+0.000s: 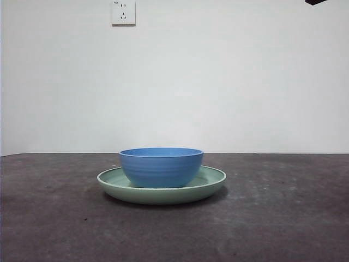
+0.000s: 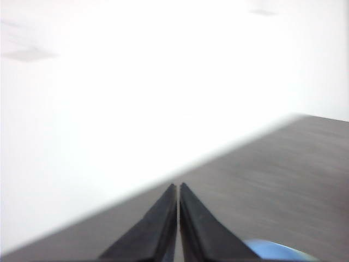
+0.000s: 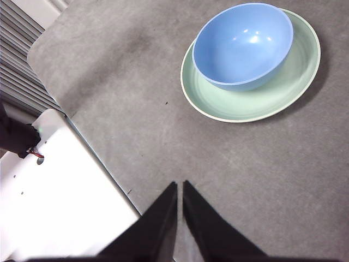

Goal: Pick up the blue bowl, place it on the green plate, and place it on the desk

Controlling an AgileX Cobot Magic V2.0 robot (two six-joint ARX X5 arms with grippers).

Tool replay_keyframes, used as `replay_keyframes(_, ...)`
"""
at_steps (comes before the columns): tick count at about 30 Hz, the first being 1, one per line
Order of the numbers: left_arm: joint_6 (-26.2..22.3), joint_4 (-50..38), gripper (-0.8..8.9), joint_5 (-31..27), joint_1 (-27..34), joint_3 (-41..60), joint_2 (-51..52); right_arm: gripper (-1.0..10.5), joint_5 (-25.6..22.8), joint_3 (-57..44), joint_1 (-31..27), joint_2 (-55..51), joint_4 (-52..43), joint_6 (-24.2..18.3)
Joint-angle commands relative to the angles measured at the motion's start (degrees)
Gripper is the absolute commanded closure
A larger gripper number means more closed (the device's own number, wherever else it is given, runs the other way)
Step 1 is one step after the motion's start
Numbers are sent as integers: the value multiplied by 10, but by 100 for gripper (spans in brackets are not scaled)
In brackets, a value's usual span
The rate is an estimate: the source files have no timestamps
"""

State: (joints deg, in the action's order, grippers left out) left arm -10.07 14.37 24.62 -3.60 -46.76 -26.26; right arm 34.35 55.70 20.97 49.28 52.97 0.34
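Two dishes, front view: the blue bowl (image 1: 161, 167) stands upright inside the green plate (image 1: 212, 185), resting on its middle, and the plate's rim shows on both sides of the bowl.
Desk, front view: the plate lies flat on the dark desk (image 1: 283, 218), about midway across it, with a white wall (image 1: 229, 76) behind.
Wall fitting, front view: a white socket (image 1: 123, 12) sits high on the wall, above and left of the bowl.
Arm tip, front view: a small black tip (image 1: 318, 2) shows at the top right corner; which arm it belongs to cannot be told.
Left gripper, left wrist view: the left gripper (image 2: 178, 191) has its two black jaws pressed together with nothing between them, above the desk's edge.
Bowl, left wrist view: a blurred strip of blue bowl shows just beside one jaw at the picture's edge.
Right gripper, right wrist view: the right gripper (image 3: 179, 188) is clenched on nothing, jaws nearly touching, over bare desk and well apart from the dishes.
Dishes, right wrist view: the bowl sits off-centre in the plate, touching it.
Base, right wrist view: a white panel (image 3: 60, 202) lies beside the desk.
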Motion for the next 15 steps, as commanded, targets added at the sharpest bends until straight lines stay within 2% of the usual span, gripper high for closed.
replay_keyframes(1, -8, -61, 805, -84, 18, 65, 34, 936, 2, 10, 3, 4, -4, -6)
replay_keyframes(7, 7, -118, 805, -172, 42, 199, 114, 936, 2, 10, 3, 4, -4, -6)
replay_keyframes(15, 24, -127, 805, -192, 49, 332, 195, 936, 2, 10, 3, 4, -4, -6)
